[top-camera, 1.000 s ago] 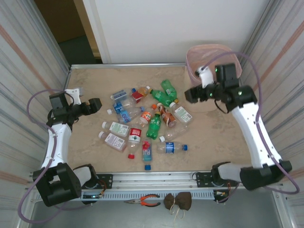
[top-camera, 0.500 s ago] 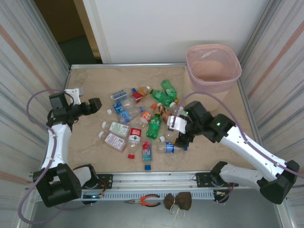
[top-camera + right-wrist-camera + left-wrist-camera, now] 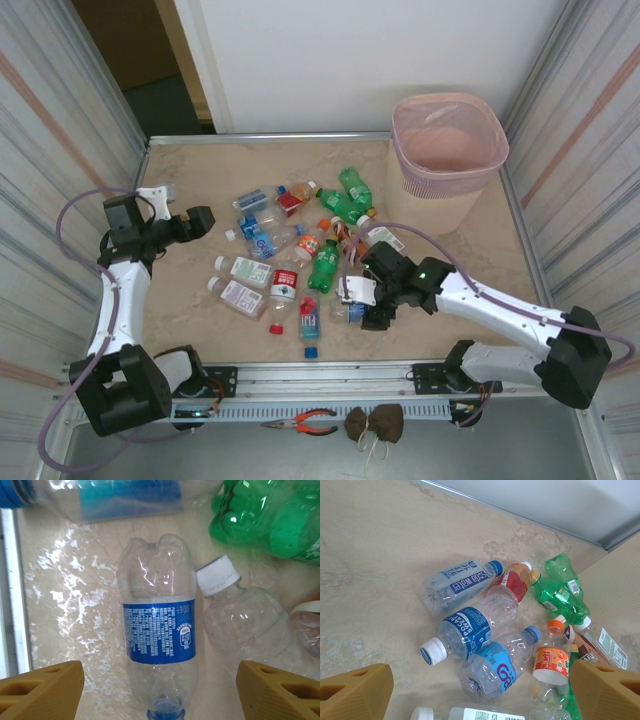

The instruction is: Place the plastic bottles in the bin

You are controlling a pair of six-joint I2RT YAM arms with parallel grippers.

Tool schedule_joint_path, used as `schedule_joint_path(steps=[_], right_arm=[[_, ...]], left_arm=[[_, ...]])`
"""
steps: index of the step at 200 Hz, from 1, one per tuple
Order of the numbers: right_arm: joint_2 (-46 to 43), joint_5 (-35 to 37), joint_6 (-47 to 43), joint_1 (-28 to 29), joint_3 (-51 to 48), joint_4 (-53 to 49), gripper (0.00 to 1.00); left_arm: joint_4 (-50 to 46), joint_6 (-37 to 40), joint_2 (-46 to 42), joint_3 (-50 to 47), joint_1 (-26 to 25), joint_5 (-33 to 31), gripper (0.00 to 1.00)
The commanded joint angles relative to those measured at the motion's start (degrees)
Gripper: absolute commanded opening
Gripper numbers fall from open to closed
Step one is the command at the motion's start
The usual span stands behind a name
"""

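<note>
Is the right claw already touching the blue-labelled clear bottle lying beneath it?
Apart. The right wrist view shows the right gripper open astride the blue-labelled bottle, with a plain gap on each side of the bottle.

Pale pink bin point(image 3: 432, 205), clear bottle point(image 3: 160, 635) labelled blue.

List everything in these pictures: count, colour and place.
bottles: about fifteen, clear or green, heaped mid-table
bin: one, pale pink, far right corner
loose caps: two, red and blue, near table edge
table: one, beige, under everything
pliers: one, orange-handled, on the rail below the table
left gripper: one, black, open, left of the heap
right gripper: one, black, open, over a blue-labelled bottle at the heap's near side
</note>
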Motion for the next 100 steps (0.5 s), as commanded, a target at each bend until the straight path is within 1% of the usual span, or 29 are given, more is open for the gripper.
schedule_joint_path(steps=[1, 72, 100], right_arm=[[2.1, 0.9, -1.5, 0.5, -1.3, 5.0, 0.77], [10.3, -2.3, -1.9, 1.3, -1.2, 7.7, 0.75], [13.5, -1.6, -1.9, 2.5, -0.4, 7.1, 0.72]], left_arm=[[1.3, -0.5, -1.6, -0.6, 0.4, 1.6, 0.92], [1.4, -0.7, -1.8, -0.5, 0.4, 1.3, 0.92], [1.4, -0.5, -2.2, -0.7, 0.4, 0.6, 0.92]])
